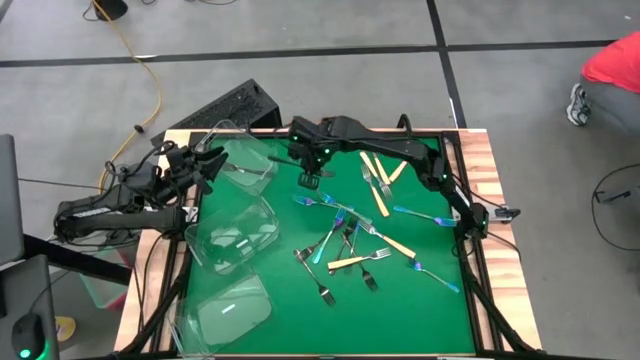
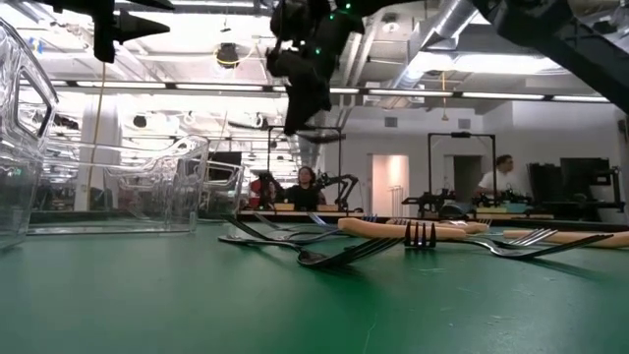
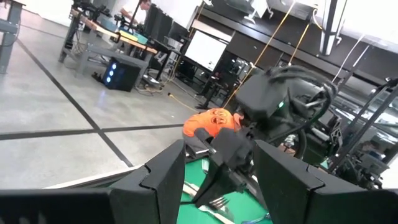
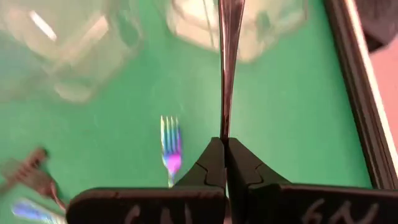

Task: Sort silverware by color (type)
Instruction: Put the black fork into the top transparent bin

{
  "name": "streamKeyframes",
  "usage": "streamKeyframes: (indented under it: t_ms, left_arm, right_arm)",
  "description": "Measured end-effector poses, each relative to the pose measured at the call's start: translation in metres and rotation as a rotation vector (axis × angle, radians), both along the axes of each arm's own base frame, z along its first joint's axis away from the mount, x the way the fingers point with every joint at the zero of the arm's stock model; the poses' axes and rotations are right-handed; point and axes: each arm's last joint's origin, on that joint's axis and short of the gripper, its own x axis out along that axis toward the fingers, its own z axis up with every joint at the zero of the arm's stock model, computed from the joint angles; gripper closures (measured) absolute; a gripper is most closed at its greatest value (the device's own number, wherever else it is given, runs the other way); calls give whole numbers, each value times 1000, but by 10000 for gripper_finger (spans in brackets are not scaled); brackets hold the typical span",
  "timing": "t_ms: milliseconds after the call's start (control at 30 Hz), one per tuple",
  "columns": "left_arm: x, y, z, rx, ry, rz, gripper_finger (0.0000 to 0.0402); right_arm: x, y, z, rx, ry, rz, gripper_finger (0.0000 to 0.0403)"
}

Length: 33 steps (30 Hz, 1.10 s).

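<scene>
A dark metal fork (image 4: pixel 227 62) sits pinched between your right gripper's (image 4: pixel 224 144) fingers, which are pressed tight on its handle; the handle runs straight out from the tips over the green mat (image 1: pixel 400 310). From above, that gripper (image 1: pixel 311 176) hangs near the mat's far edge, just beside the nearest clear tub (image 1: pixel 240 165), with the held fork only a short dark sliver to its left.

Most other forks (image 1: pixel 350 245) lie scattered across the mat's middle and right, some close to the gripper, and one dark fork lies in the far tub. Some are dull grey metal, some shimmer blue-purple, and some have cream-tan handles (image 1: pixel 378 190) with metal heads. One blue-purple fork (image 4: pixel 169 152) lies on the mat below the gripper, tines glinting.

Three tubs of glossy see-through plastic run along the mat's left side; their walls are hard to trace against the green.

Your left gripper (image 1: pixel 207 160) waits at the far-left corner by the tubs, its jaws standing apart.

In the middle pile the forks overlap, so you cannot count them surely. At table height the held fork's head cannot be made out.
</scene>
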Motion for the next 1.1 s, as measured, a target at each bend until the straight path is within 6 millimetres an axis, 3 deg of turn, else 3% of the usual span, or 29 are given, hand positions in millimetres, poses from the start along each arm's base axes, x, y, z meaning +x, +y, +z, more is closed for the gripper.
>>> streamKeyframes:
  t_ms: [200,567,867,1100]
  left_arm:
    - [0,0,0,-10,-14,-9,230]
    - [0,-1,6,11,-66,-59,230]
    - [0,-1,6,13,-64,-59,230]
    - [0,-1,6,14,-63,-58,230]
  right_arm:
    - [15,3,15,46,-225,4,392]
    - [50,0,23,14,-581,5,392]
    - [77,-22,-7,6,-755,-42,392]
    - [80,-47,-25,20,-807,-113,392]
